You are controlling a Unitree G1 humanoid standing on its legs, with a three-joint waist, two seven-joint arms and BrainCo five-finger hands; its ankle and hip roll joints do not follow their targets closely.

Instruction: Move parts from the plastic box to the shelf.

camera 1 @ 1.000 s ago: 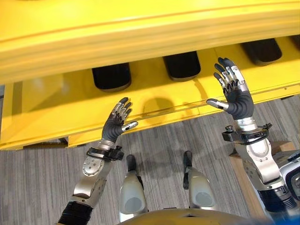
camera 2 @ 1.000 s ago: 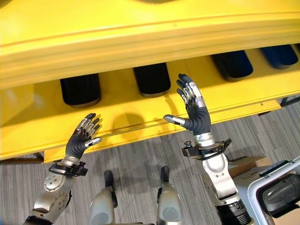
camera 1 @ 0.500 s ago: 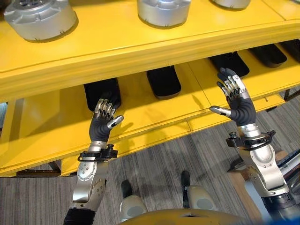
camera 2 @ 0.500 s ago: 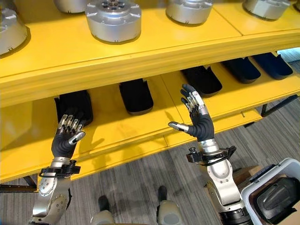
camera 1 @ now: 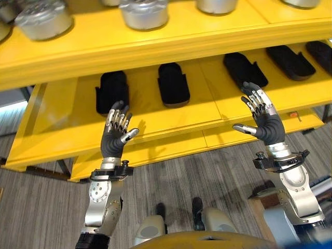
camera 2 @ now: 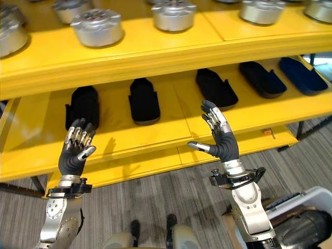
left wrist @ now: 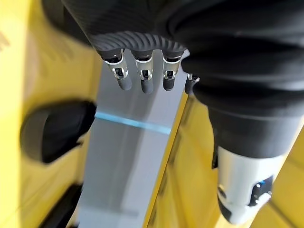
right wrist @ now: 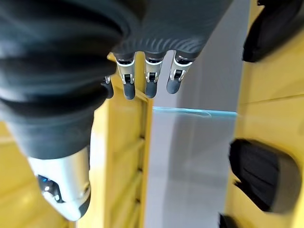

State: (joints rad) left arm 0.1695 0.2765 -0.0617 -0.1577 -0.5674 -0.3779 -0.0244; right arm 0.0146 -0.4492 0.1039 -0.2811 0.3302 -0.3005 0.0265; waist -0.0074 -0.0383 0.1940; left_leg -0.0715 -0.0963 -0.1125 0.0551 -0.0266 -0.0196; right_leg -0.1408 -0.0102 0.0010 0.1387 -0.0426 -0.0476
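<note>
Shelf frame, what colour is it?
Bright yellow shelf, best seen in the right eye view.

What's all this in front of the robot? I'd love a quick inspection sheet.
Surface: yellow shelf, three tiers.
Job's things: black parts in a row on the middle tier; silver round parts on the upper tier.
Clutter: small orange item on the lower tier's right end.
Robot hands: left robot hand and right robot hand raised, open, empty.
Cables: nothing seen.
Surroundings: grey striped floor; white box at lower right.
</note>
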